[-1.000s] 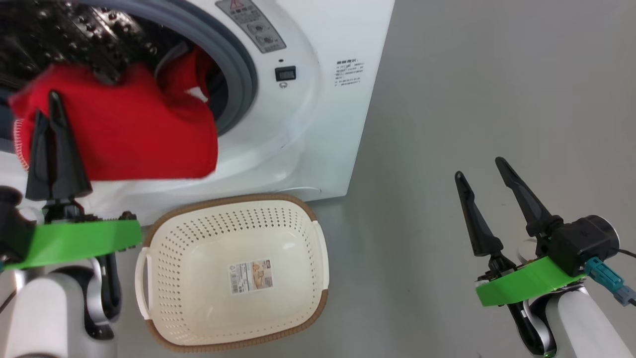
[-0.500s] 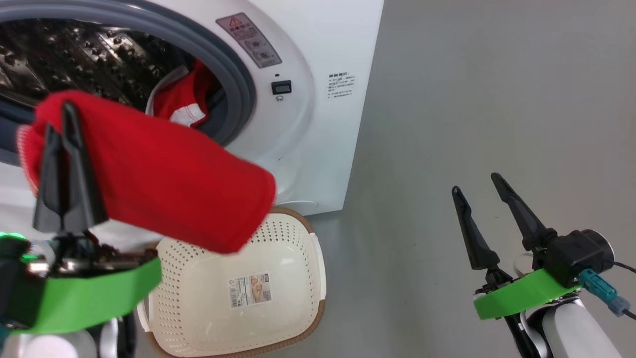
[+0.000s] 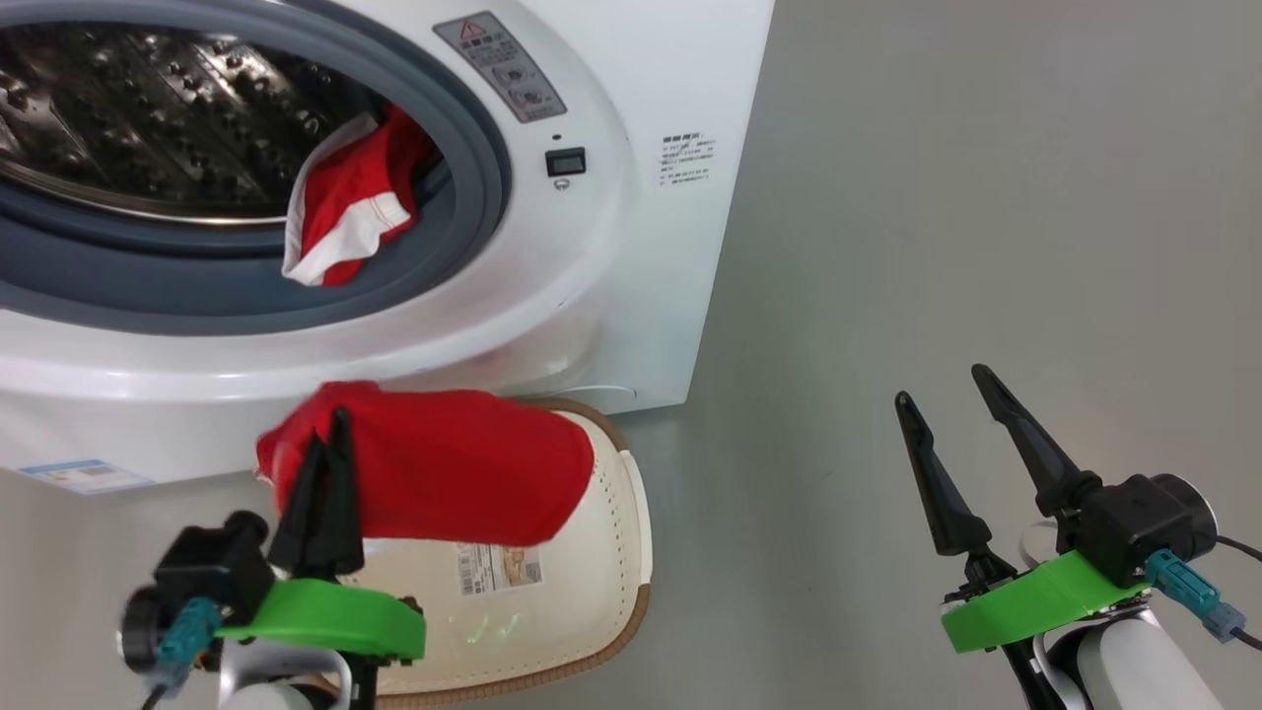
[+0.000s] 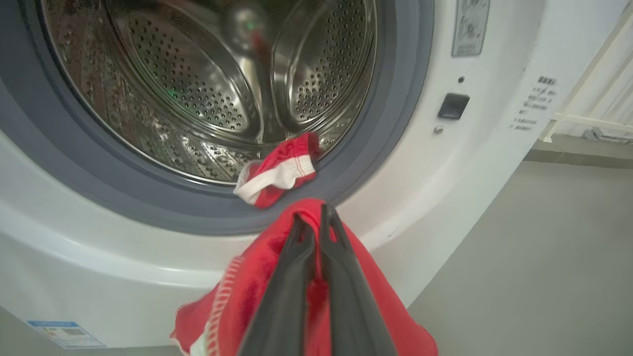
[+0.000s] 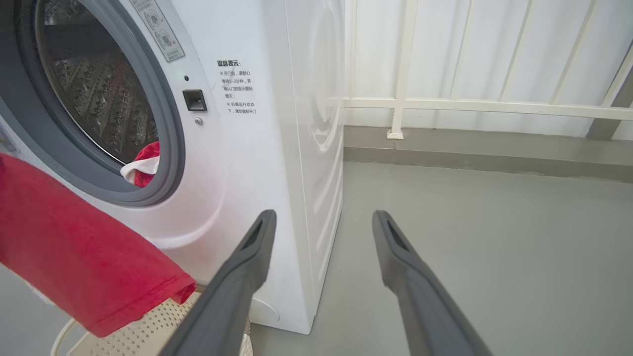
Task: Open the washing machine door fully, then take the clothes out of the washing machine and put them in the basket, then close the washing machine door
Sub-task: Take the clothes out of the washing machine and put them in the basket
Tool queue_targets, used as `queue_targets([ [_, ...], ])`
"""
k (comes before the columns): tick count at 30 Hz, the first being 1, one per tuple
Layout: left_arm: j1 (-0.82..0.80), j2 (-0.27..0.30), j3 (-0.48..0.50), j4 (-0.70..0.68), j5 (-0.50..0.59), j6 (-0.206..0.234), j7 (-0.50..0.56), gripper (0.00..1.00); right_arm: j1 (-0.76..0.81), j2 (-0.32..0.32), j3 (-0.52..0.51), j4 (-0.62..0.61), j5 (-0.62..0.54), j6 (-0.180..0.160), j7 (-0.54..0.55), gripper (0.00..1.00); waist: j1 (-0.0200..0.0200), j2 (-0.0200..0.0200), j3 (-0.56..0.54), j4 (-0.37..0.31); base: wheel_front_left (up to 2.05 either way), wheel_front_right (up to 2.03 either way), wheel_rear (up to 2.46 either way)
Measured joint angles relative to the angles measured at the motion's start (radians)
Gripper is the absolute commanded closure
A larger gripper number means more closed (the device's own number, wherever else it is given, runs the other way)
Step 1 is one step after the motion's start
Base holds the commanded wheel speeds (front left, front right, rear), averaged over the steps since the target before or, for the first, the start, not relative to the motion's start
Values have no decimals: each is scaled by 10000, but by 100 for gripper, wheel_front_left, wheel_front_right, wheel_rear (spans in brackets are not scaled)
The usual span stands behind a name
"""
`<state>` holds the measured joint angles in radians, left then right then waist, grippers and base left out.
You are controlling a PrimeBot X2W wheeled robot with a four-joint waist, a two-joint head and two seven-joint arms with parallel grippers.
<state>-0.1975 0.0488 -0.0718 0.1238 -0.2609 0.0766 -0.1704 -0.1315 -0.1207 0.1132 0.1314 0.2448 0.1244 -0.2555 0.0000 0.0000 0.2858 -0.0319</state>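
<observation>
My left gripper (image 3: 330, 439) is shut on a red garment (image 3: 463, 473) that hangs over the cream basket (image 3: 631, 513), in front of the white washing machine (image 3: 631, 197). The left wrist view has the same gripper (image 4: 310, 217) pinching the red cloth (image 4: 390, 321). A second red piece with white trim (image 3: 345, 212) lies on the grey gasket at the drum's lower right edge, and it is red and white (image 4: 279, 170) in the left wrist view too. My right gripper (image 3: 942, 390) stands open over bare floor at the lower right. The washing machine door is out of view.
Grey floor (image 3: 986, 197) spreads to the right of the machine. In the right wrist view a white railing (image 5: 470, 105) runs along the wall behind. A blue sticker (image 3: 84, 476) sits low on the machine's front.
My left gripper has drawn the red garment out of the drum opening and down, to above the basket. The head camera has barely shifted. The right gripper has barely moved.
</observation>
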Motion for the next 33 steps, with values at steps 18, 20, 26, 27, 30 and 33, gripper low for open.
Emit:
queue_targets([
  [18, -3638, -130, -1028, 6853, -2004, -658, -460, 100, -1070, -265, 313, -40, 13, 0, 0, 0, 0, 0, 1637, -120, 0, 0, 0],
  [20, -4085, -150, -1175, 7507, -2209, -681, -215, 100, -1211, -297, 324, -42, 13, 0, 0, 0, 0, 0, 1850, -153, 0, 0, 0],
  [26, -4858, -213, -1367, 8916, -2771, -871, 67, 100, -1439, -311, 374, -52, 15, 0, 0, 0, 0, 0, 2297, -249, 0, 0, 0],
  [27, -4982, -222, -1446, 9177, -2867, -871, 115, 100, -1441, -313, 384, -52, 15, 0, 0, 0, 0, 0, 2371, -269, 0, 0, 0],
  [30, -5290, -247, -1666, 9844, -3200, -968, 236, 100, -1467, -318, 491, -50, 15, 0, 0, 0, 0, 0, 2585, -327, 0, 0, 0],
  [33, -5537, -259, -1994, 10397, -3390, -1110, 297, 100, -1684, -316, 583, -48, 21, 0, 0, 0, 0, 0, 2771, -380, 0, 0, 0],
])
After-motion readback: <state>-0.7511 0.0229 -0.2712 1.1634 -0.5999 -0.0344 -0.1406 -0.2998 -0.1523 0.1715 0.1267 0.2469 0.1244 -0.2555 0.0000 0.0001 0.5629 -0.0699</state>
